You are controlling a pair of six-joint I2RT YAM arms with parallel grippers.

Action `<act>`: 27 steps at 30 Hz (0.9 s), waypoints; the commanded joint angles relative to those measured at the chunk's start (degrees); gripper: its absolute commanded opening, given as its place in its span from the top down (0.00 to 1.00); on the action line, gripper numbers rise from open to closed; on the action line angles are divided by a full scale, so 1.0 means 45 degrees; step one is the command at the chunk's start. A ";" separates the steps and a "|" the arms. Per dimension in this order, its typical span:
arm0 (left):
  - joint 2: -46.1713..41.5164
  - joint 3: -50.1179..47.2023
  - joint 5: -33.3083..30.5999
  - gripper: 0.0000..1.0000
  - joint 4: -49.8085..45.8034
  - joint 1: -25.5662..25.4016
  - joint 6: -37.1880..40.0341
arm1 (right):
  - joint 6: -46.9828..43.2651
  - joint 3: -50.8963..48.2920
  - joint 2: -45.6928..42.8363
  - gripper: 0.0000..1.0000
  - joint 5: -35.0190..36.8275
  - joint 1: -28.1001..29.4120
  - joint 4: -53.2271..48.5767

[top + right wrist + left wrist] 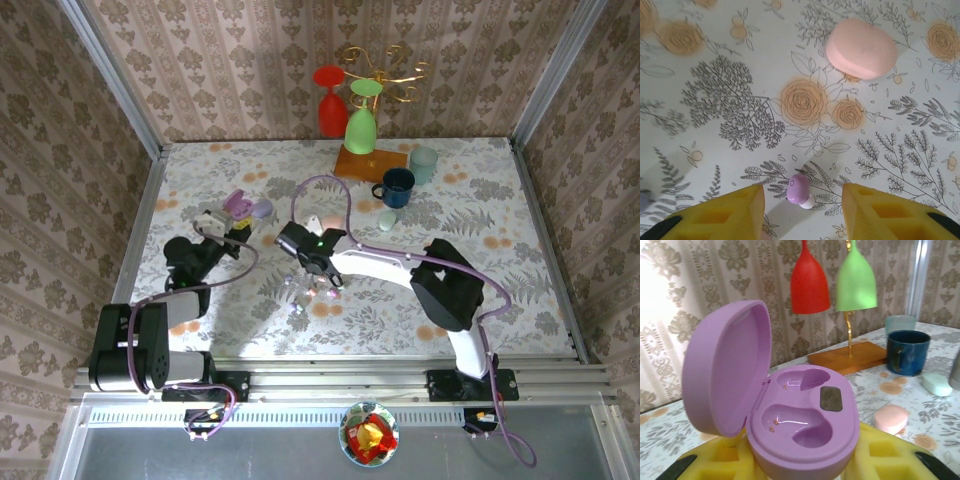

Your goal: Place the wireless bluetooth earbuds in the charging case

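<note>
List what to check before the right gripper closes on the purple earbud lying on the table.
1. The right gripper is open: ok.
2. The purple earbud lies between its pads, touching neither: not yet.
3. The pink case sits well apart from the earbud: ok.
4. The purple charging case has its lid open and both wells empty: ok.
5. The left gripper is shut on the purple charging case: ok.
6. Which well the earbud fits: cannot tell.

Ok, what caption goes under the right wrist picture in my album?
Right gripper open, purple earbud framed between its fingers on the flowery table, pink case beyond.
</note>
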 commanded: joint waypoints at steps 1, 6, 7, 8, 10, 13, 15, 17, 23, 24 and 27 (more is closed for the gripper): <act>-0.0356 -0.0299 -0.0432 0.69 0.0250 0.0310 -0.0190 | -0.0284 0.0683 0.0731 0.53 0.1485 0.0201 -0.1391; -0.0375 -0.0208 -0.0369 0.69 0.0070 0.0395 -0.0184 | -0.0526 0.1147 0.1356 0.51 0.1487 0.0327 -0.1870; -0.0319 -0.0207 -0.0343 0.69 0.0118 0.0400 -0.0221 | -0.0517 0.1217 0.1436 0.51 0.1476 0.0329 -0.1941; -0.0262 -0.0207 -0.0306 0.69 0.0200 0.0394 -0.0257 | -0.0546 0.1311 0.1561 0.51 0.1447 0.0330 -0.2008; -0.0106 -0.0222 -0.0236 0.69 0.0465 0.0385 -0.0401 | -0.0576 0.1461 0.1747 0.51 0.1436 0.0330 -0.2113; 0.0018 -0.0207 -0.0143 0.69 0.0636 0.0383 -0.0473 | -0.0655 0.1715 0.2042 0.52 0.1457 0.0330 -0.2271; 0.0037 -0.0207 -0.0108 0.69 0.0678 0.0399 -0.0474 | -0.0678 0.1790 0.2141 0.52 0.1428 0.0329 -0.2285; 0.0028 -0.0206 -0.0084 0.69 0.0695 0.0398 -0.0442 | -0.0726 0.1828 0.2218 0.52 0.1417 0.0330 -0.2285; -0.0001 -0.0207 -0.0058 0.69 0.0666 0.0394 -0.0395 | -0.0717 0.2046 0.2543 0.54 0.1496 0.0310 -0.2456; 0.0022 -0.0207 -0.0025 0.69 0.0673 0.0387 -0.0413 | -0.0710 0.2088 0.2592 0.55 0.1480 0.0310 -0.2492; 0.0021 -0.0207 0.0043 0.69 0.0685 0.0376 -0.0396 | -0.0709 0.2249 0.2749 0.56 0.1497 0.0290 -0.2571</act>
